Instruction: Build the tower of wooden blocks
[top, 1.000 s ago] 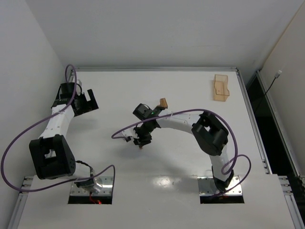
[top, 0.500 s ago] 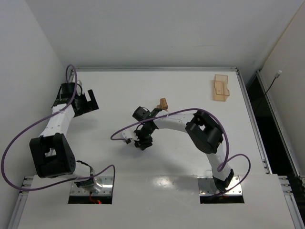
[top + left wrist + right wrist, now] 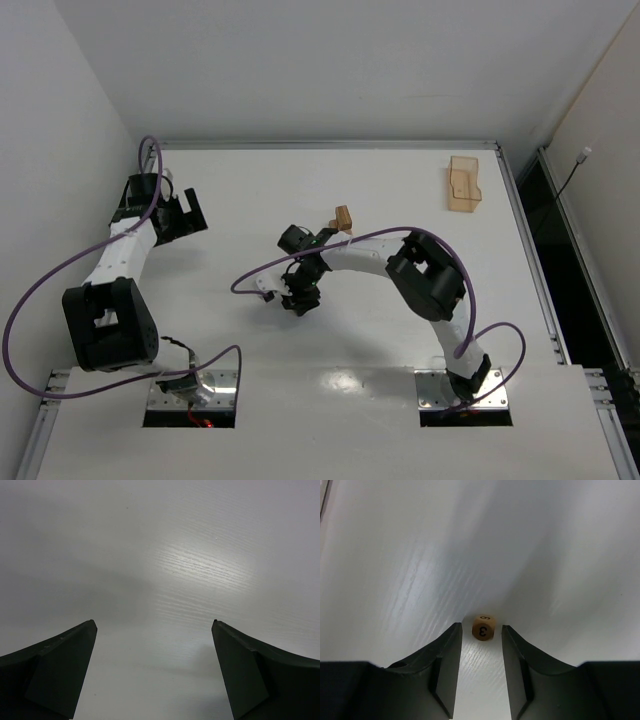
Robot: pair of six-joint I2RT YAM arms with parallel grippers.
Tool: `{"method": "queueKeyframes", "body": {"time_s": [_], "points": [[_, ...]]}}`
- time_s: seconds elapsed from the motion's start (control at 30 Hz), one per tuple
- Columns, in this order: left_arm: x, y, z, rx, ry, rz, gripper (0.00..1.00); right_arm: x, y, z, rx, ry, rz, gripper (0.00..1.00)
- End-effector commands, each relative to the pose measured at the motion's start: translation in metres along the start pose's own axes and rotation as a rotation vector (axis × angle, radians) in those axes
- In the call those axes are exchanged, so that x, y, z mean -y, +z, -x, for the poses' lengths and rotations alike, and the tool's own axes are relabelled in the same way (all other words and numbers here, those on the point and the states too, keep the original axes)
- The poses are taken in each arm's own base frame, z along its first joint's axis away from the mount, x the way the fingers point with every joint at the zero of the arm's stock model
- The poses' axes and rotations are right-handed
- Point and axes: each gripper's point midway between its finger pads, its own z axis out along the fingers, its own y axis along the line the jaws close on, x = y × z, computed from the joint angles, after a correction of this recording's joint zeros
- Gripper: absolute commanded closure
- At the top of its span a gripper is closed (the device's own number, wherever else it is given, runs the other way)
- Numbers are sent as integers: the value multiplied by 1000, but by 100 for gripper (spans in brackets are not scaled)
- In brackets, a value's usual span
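Note:
A tiny light-tan wood cube (image 3: 483, 629), marked with a 3 and a 6, lies on the white table just at the tips of my right gripper (image 3: 482, 625). The jaws stand a little apart on either side of it, not touching it. In the top view the right gripper (image 3: 300, 300) is low over the table's middle and hides the cube. A small stack of wood blocks (image 3: 343, 217) stands just behind the right arm. My left gripper (image 3: 154, 625) is open and empty over bare table at the far left (image 3: 186, 214).
A translucent orange-tan plastic tray (image 3: 463, 184) sits at the back right near the table's edge. A white wall runs close along the left side by the left arm. Purple cables loop from both arms.
My right gripper has come down to the table and now covers the small cube that showed just below it. The left arm has not moved.

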Motion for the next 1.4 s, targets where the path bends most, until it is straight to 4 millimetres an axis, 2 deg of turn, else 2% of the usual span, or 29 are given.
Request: {"method": "queueKeyframes", "body": {"time_s": [0.0, 0.13, 0.27, 0.33, 0.43, 0.47, 0.53, 0.57, 0.63, 0.67, 0.7, 0.73, 0.8, 0.83, 0.87, 0.9, 0.97, 1.0, 1.03, 1.1, 1.13, 1.17, 1.23, 1.27, 1.37], "points": [[-1, 1, 8, 31, -8, -2, 0, 8, -2, 14, 36, -17, -13, 68], [-1, 1, 8, 31, -8, -2, 0, 7, -1, 15, 43, -7, -8, 75], [-2, 3, 7, 31, -8, -2, 0, 7, -4, 19, 55, -13, -9, 98], [-2, 3, 7, 31, -8, -2, 0, 13, -14, 22, 60, 18, -44, 100], [-2, -3, 11, 54, -16, 2, 0, 33, -51, 26, 70, 128, -176, 100], [-2, -1, 5, 40, -27, 5, 0, 47, -76, 39, 99, 156, -265, 100], [-3, -8, 5, 67, -35, 9, 0, 70, -118, 37, 130, 383, -428, 100], [-2, -9, 6, 82, -45, 5, 0, 90, -156, 36, 156, 534, -597, 100], [-4, -12, 4, 95, -44, 13, 0, 104, -189, 30, 164, 649, -713, 100], [-4, -15, 6, 107, -43, 11, 0, 103, -203, 18, 119, 731, -762, 100], [-4, -15, 6, 107, -43, 11, 0, 116, -229, 27, 143, 771, -819, 100], [-4, -14, 2, 98, -44, 13, 0, 125, -231, 6, 122, 902, -834, 100], [-3, -16, 7, 110, -52, 10, 0, 136, -257, -6, 134, 1028, -878, 100], [-3, -16, 7, 110, -52, 10, 0, 140, -267, -23, 148, 1096, -919, 100], [-1, -18, 13, 125, -51, 7, 0, 143, -281, -30, 152, 1111, -988, 100], [-1, -18, 15, 118, -51, 8, 0, 146, -284, -30, 160, 1119, -1014, 100], [-2, -17, 18, 123, -52, 17, 0, 149, -289, -49, 150, 1198, -1029, 100], [-2, -19, 20, 121, -52, 17, 0, 152, -283, -58, 138, 1226, -1023, 100], [-2, -16, 18, 112, -52, 19, 0, 152, -275, -57, 150, 1237, -991, 100], [-2, -18, 20, 112, -52, 19, 0, 148, -269, -75, 129, 1291, -969, 100], [-1, -19, 23, 121, -52, 17, 0, 148, -262, -73, 136, 1293, -936, 100], [-2, -17, 22, 112, -52, 19, 0, 145, -257, -82, 119, 1323, -926, 100], [-2, -17, 22, 112, -52, 19, 0, 141, -245, -87, 105, 1336, -891, 100], [-2, -17, 22, 112, -52, 19, 0, 142, -247, -90, 112, 1356, -896, 100], [-2, -14, 20, 103, -53, 21, 0, 137, -237, -99, 98, 1388, -865, 100]]}}
